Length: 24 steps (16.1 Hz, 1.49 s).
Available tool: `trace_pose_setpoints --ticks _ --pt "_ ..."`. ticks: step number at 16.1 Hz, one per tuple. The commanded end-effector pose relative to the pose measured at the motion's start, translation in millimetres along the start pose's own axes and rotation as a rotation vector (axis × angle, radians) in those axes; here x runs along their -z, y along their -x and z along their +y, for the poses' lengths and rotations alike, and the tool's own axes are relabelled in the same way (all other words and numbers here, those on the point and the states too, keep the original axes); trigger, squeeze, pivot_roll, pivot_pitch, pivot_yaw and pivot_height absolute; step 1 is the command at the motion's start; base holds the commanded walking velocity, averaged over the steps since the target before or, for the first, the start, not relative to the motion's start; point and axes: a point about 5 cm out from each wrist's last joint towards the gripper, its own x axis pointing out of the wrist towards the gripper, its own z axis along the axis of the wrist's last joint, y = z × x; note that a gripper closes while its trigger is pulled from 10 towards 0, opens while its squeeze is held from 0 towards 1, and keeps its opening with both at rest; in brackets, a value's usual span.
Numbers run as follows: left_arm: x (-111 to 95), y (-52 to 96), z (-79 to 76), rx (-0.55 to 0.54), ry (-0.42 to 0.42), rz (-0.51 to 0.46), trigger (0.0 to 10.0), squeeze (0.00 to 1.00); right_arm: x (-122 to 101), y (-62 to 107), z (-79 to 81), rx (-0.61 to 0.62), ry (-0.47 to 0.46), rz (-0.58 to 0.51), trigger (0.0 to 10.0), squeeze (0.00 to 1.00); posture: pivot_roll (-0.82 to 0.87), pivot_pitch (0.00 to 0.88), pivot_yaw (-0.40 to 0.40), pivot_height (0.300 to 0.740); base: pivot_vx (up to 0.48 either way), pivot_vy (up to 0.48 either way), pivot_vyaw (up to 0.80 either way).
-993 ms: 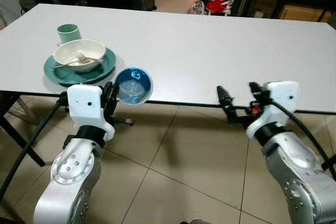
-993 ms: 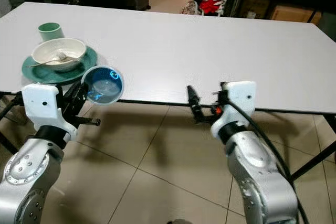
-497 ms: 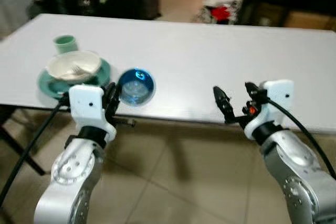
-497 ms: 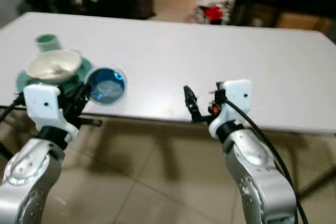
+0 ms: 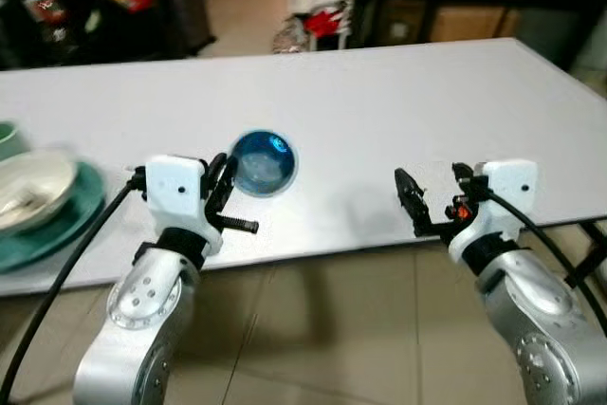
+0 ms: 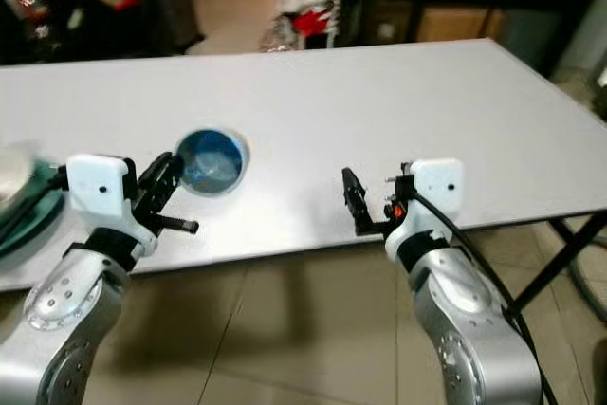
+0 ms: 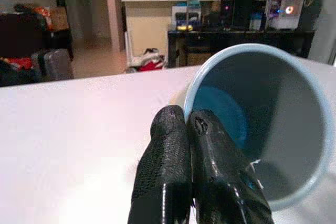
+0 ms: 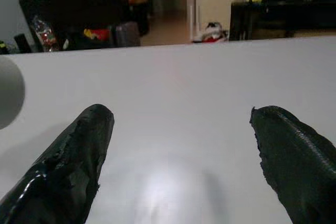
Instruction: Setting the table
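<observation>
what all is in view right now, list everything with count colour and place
table: one, white, across the scene ahead of the robot
blue cup: one, blue, held tilted over the table's near edge
plate: one, green, table's far left
bowl: one, white, on the plate, blurred
left gripper: one, black fingers, shut on the cup's rim
right gripper: one, black fingers, open over the table's near edge

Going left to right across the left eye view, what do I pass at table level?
White bowl on the green plate → left gripper → blue cup it holds → right gripper, fingers open.
</observation>
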Motion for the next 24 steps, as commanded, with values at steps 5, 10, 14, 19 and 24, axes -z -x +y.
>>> trace_pose_setpoints --ticks 5,10,14,19,24 --pt "-4 -4.2 11.9 -0.009 -0.042 -0.014 10.0 0.0 -3 -3.8 8.2 -0.061 0.008 -0.022 10.0 0.0 -0.06 0.0 0.031 0.74 0.31 0.0 0.0" --pt "-3 -6.3 21.0 -0.033 -0.051 -0.01 10.0 0.0 -3 -3.6 15.9 -0.109 -0.018 -0.021 10.0 0.0 -0.07 0.0 0.037 0.74 0.295 0.0 0.0" --pt "-1 -1.7 20.1 -0.039 -0.045 0.005 10.0 0.0 -2 -1.2 19.7 -0.145 0.049 -0.015 10.0 0.0 -0.08 0.0 0.044 0.74 0.283 0.0 0.4" --pt "0 -15.0 28.5 -0.042 -0.066 0.03 10.0 0.0 -1 1.0 19.3 -0.238 0.09 0.011 10.0 0.0 -0.1 0.0 0.063 0.74 0.0 0.0 0.0" --pt "4 -74.1 42.9 -0.007 -0.032 0.166 10.0 0.0 0 4.2 24.0 -0.335 0.157 0.081 10.0 0.0 -0.11 0.0 0.074 0.74 0.0 0.0 0.0"
